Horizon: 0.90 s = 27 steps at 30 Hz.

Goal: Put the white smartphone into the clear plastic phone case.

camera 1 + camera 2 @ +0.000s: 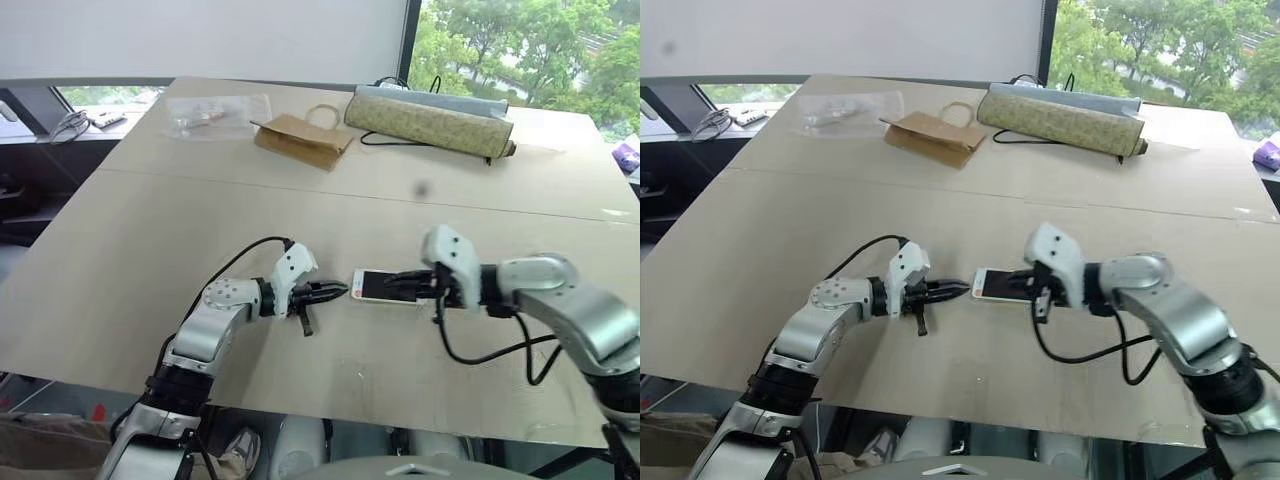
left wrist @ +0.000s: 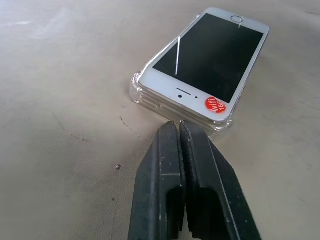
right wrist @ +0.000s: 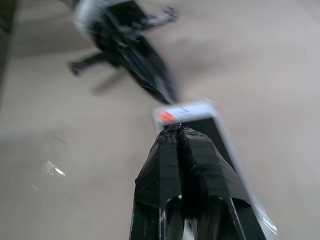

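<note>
The white smartphone is seated in the clear plastic phone case on the desk; the left gripper and right gripper are closed, empty, at either end.

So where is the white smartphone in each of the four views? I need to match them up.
Left eye view: white smartphone at centre, on the table between the two hands.
Right eye view: left of centre, same spot.
Left wrist view: upper middle, seated in the clear plastic phone case, beyond the shut left hand.
Right wrist view: centre, partly behind the shut right hand.
Shared landmark: the phone's red sticker.
</note>
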{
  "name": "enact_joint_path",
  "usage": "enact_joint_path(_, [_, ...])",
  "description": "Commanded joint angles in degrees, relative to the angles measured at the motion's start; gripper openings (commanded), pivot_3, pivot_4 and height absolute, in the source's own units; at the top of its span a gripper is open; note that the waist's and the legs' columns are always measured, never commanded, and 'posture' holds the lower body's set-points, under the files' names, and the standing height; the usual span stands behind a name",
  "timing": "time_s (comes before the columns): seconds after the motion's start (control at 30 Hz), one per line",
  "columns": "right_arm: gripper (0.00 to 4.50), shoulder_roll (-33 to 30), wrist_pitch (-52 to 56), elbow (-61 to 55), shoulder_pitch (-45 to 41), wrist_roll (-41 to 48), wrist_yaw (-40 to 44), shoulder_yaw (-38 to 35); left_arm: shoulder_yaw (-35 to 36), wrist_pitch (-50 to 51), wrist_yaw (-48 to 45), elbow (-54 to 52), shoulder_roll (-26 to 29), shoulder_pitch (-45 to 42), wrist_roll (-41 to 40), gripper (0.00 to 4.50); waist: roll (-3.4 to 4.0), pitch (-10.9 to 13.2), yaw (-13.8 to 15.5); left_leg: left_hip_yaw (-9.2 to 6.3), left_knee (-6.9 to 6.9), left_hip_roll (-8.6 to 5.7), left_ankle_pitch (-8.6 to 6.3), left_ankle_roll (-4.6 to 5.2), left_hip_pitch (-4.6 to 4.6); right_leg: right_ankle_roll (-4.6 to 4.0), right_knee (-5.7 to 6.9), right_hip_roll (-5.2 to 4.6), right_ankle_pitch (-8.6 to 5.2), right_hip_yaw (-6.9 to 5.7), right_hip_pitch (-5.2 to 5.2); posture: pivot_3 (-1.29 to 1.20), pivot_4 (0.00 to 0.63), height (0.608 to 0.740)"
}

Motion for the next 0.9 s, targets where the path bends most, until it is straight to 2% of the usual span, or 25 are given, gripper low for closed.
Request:
enact_joint_path(0.03, [0.0,2.3,-2.9,4.0,-2.9,-3.2,-0.5,4.7,-0.6,-0.1,-0.2,-0.9,0.5,-0.2,0.3,0.09,-0.01,0.0,-0.1,0.02,0.06,0.0,0.0,0.0,0.0,0.0,0.01,0.0,0.0,0.0,0.01,0.0,0.15,0.74])
enact_joint_path(0.2, [0.0,5.2,-7.2,10.6,-5.4,-7.8,0.5,10.9,-0.6,-0.2,0.0,-0.6,0.5,-0.3,0.7,0.09,-0.01,0.0,-0.1,0.09,0.17,0.01,0.0,0.0,0.0,0.0,0.14,0.01,0.0,-0.01,0.0,0.0,0.15,0.74])
enact_joint_path(0.3, [0.0,7.1,-8.5,13.6,-6.2,-9.2,0.3,12.0,-0.6,-0.2,0.1,-0.7,0.6,0.0,0.9,0.09,-0.01,0.0,-0.1,0.15,0.17,0.01,0.01,-0.01,0.0,0.0,0.14,0.02,0.0,-0.02,0.0,0.0,0.15,0.74])
enact_joint_path(0.53, [0.0,9.0,-8.4,15.7,-6.7,-10.2,0.3,11.4,-0.8,0.1,0.3,-1.5,0.6,0.7,0.8,0.09,-0.01,0.0,-0.2,0.16,0.19,0.02,0.05,-0.08,0.0,0.0,0.16,0.01,0.0,-0.01,0.0,0.0,0.15,0.74])
enact_joint_path(0.77, [0.0,11.4,-4.1,13.0,-6.5,-4.2,0.2,5.5,-0.6,0.2,0.5,-1.8,0.7,0.9,0.6,0.09,-0.01,0.0,-0.2,0.18,0.19,0.02,0.04,-0.08,0.0,0.0,0.15,0.01,0.0,-0.01,0.0,0.0,0.15,0.74])
enact_joint_path(0.9, [0.0,10.6,-4.4,14.9,-6.6,-6.2,-0.2,6.7,-0.7,0.2,0.6,-1.8,0.6,0.8,0.7,0.09,-0.01,0.0,-0.2,0.18,0.19,0.02,0.03,-0.05,0.0,0.0,0.15,0.01,0.0,-0.01,0.0,0.0,0.15,0.74])
